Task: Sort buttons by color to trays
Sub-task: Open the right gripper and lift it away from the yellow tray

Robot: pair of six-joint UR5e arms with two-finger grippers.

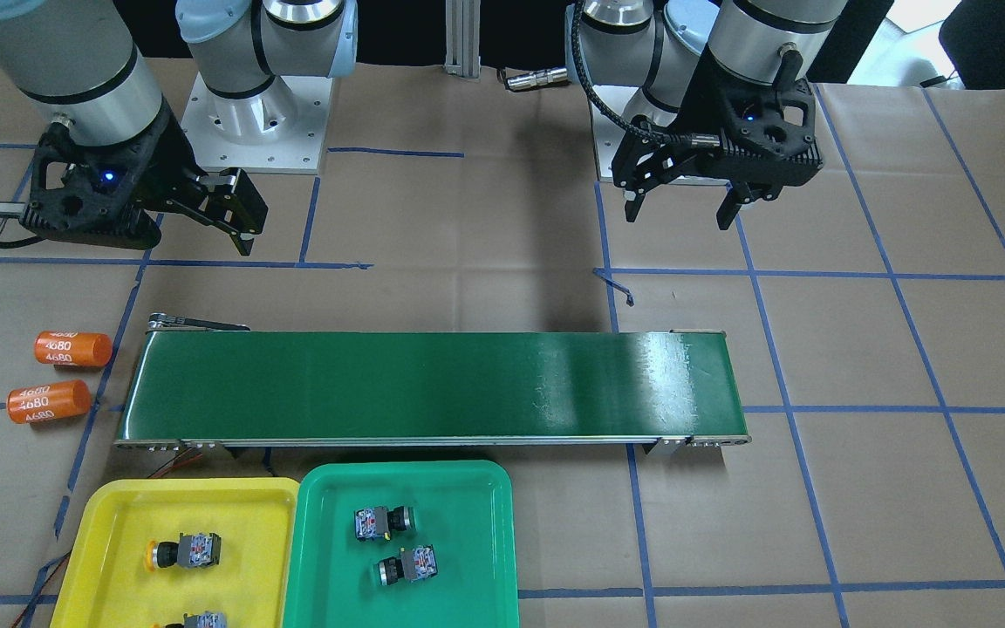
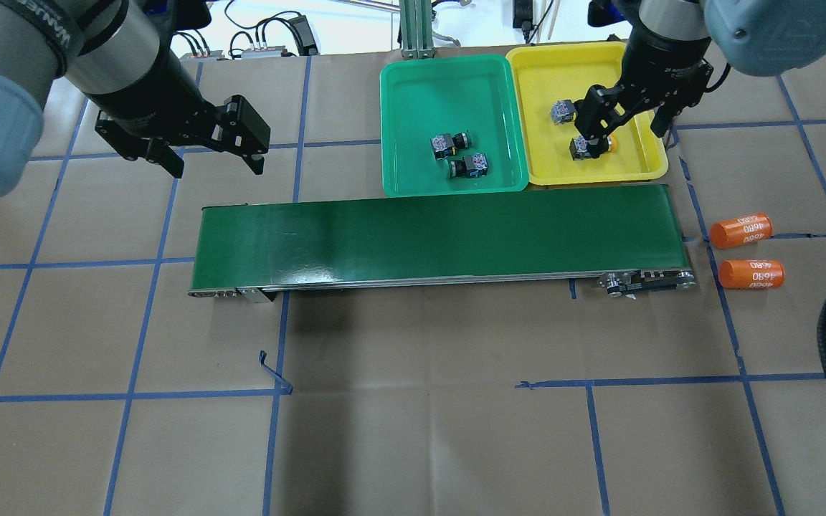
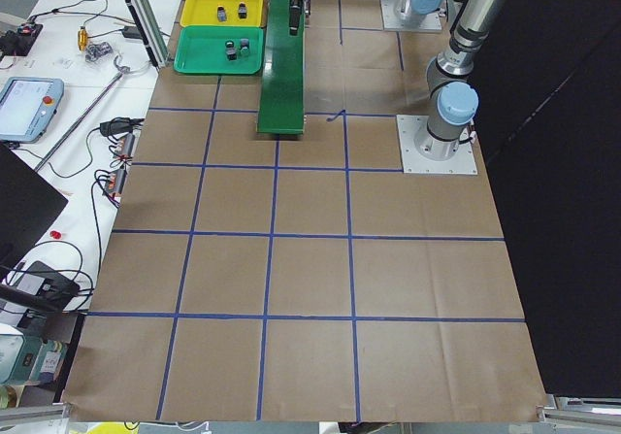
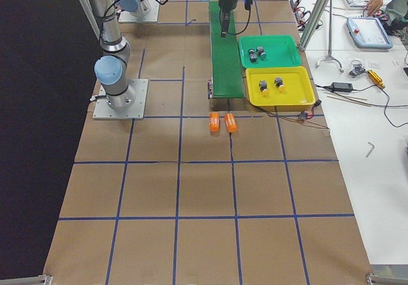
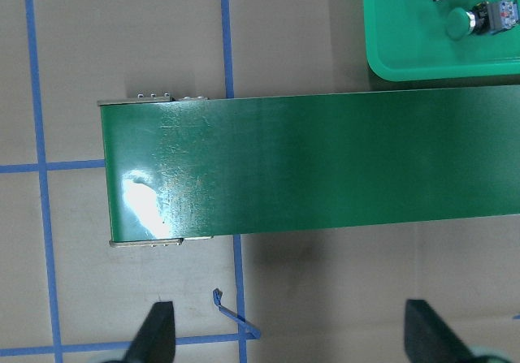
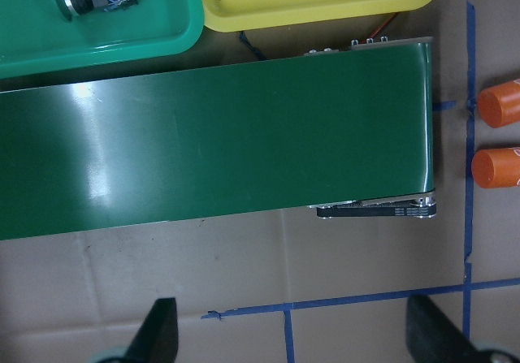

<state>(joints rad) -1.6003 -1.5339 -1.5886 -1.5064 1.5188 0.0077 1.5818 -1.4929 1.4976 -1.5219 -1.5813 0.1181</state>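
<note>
Two buttons (image 1: 385, 522) (image 1: 406, 567) lie in the green tray (image 1: 468, 523). Two more (image 1: 184, 551) (image 1: 197, 621) lie in the yellow tray (image 1: 119, 523), the nearer one cut off by the frame edge. In the overhead view the green tray (image 2: 420, 93) and the yellow tray (image 2: 549, 72) stand side by side beyond the belt. My left gripper (image 2: 217, 168) is open and empty, raised over the bare table by the belt's left end. My right gripper (image 2: 624, 132) is open and empty, raised high on the robot's side of the belt's right end.
A long dark-green conveyor belt (image 2: 442, 236) lies across the table between me and the trays. Two orange cylinders marked 4680 (image 2: 741, 231) (image 2: 751, 274) lie past its right end. Blue tape lines grid the brown paper table cover.
</note>
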